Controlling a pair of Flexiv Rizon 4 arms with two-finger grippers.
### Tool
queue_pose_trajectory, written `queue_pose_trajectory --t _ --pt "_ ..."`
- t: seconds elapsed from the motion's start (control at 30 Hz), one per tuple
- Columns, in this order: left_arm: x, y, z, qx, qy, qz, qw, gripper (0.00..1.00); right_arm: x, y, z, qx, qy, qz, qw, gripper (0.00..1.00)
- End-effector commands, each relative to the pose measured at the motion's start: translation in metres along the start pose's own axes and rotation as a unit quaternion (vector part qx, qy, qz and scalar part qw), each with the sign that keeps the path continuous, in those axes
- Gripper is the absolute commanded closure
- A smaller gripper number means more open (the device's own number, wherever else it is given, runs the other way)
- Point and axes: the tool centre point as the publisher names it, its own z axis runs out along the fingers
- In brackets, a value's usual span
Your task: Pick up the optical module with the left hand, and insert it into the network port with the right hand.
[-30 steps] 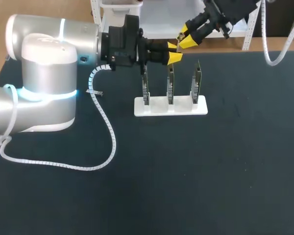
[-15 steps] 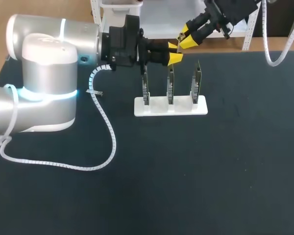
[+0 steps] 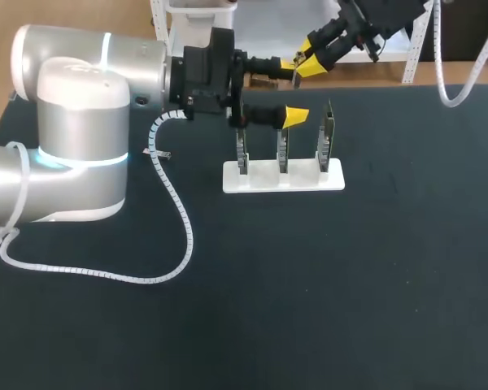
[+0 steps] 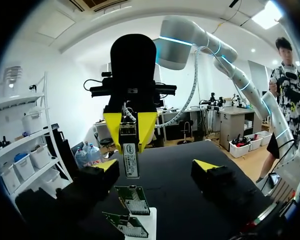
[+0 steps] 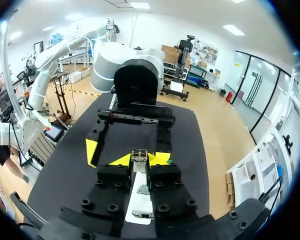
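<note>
The optical module (image 4: 129, 156), a small metal stick with a white label, hangs between the yellow fingertips of my right gripper (image 3: 303, 67), which is shut on it. In the right wrist view the module (image 5: 139, 154) sits clamped in that same gripper (image 5: 140, 160). My left gripper (image 3: 293, 89) stands open around it, one finger on each side and apart from it; its own view shows the left gripper (image 4: 155, 167) spread wide. Both hover above the back of the white rack (image 3: 309, 180), which holds three upright network cards (image 3: 282, 143).
A white coiled cable (image 3: 177, 227) from my left arm lies on the dark table (image 3: 350, 284) left of the rack. The nearest card (image 4: 132, 200) stands just under the held module. The table's far edge runs right behind the grippers.
My left gripper has opened wide and let go of the module. The right gripper still holds it in the same place; neither arm has shifted noticeably.
</note>
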Motion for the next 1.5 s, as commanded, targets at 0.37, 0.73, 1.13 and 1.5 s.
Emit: queue_pose_trajectory --t 0.37,0.73,1.13,1.5 --pt "0.000 0.000 0.000 -0.001 0.001 0.000 1.000 0.00 0.000 0.000 0.000 0.000 -0.001 0.000 1.000 1.00" --pt "-0.003 0.000 -0.001 -0.002 0.029 0.018 0.999 0.00 0.000 0.000 0.000 0.000 -0.001 0.000 1.000 1.00" --pt "-0.008 0.007 -0.016 -0.008 0.116 0.052 0.992 0.00 0.000 0.000 0.000 0.000 -0.001 0.000 1.000 1.00" --pt "-0.006 0.025 -0.056 -0.026 0.185 0.064 0.980 0.00 0.000 0.000 0.000 0.000 -0.001 0.000 1.000 1.00"
